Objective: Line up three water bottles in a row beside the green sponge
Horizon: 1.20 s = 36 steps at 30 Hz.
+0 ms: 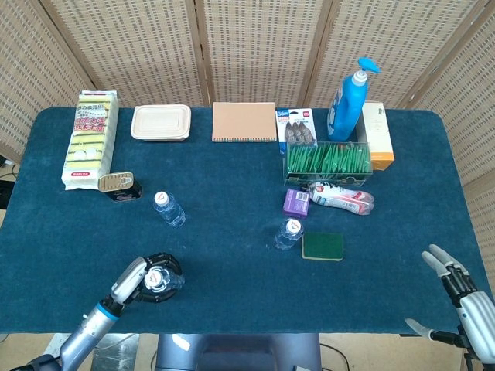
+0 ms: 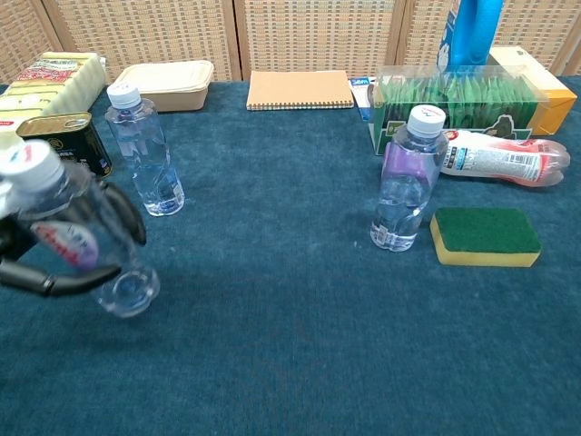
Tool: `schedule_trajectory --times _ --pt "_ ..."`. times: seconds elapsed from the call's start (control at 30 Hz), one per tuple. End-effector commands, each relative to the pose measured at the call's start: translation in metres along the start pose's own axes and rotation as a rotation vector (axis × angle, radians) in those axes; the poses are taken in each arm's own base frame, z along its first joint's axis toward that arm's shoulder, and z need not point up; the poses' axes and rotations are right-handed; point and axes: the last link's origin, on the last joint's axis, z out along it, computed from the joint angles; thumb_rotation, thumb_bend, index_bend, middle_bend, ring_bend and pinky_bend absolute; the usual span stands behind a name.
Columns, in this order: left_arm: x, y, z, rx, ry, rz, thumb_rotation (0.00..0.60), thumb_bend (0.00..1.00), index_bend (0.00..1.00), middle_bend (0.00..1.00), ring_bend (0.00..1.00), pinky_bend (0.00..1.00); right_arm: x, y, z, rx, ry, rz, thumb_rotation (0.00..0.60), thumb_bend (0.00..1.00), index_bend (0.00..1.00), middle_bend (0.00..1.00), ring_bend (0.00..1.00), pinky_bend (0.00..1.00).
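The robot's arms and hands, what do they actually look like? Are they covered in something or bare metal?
Bare, no sleeves or covering. The left hand has black fingers on a silver-grey palm, a blue ring at the wrist, and a slim grey forearm behind it. The right hand has silver-grey fingers with dark segments between them and a bulkier light-grey wrist. In the chest view the left hand's fingers look like thin black curved rods.
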Motion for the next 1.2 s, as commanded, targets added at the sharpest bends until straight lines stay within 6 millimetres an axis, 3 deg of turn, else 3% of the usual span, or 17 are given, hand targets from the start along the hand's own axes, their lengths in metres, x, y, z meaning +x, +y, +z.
schedule_trajectory --times 0.03,0.33,0.63,0.93,1.2 --pt "0.01 0.007 0.028 0.0 0.023 0.009 0.6 0.31 0.5 0.46 0.34 0.39 0.0 0.0 0.0 0.0 0.0 0.001 0.6 0.0 0.05 0.0 0.0 0.03" --pt "0.01 0.018 0.103 0.014 0.071 -0.052 0.6 0.31 0.5 0.46 0.34 0.39 0.003 0.002 0.0 -0.007 0.008 0.002 0.6 0.0 0.05 0.0 0.0 0.02" --pt "-0.028 0.031 0.163 0.038 -0.016 -0.034 0.6 0.31 0.5 0.46 0.35 0.39 0.003 0.004 0.003 -0.016 0.003 0.005 0.6 0.0 0.05 0.0 0.0 0.02" --pt "-0.065 0.039 0.193 0.043 -0.067 -0.027 0.6 0.31 0.5 0.46 0.34 0.39 0.005 0.007 0.006 -0.025 0.002 0.011 0.6 0.0 0.05 0.0 0.0 0.02" --pt "-0.082 0.036 0.205 0.059 -0.075 -0.025 0.6 0.31 0.5 0.46 0.34 0.39 0.007 0.01 0.006 -0.028 0.004 0.019 0.6 0.0 0.05 0.0 0.0 0.01"
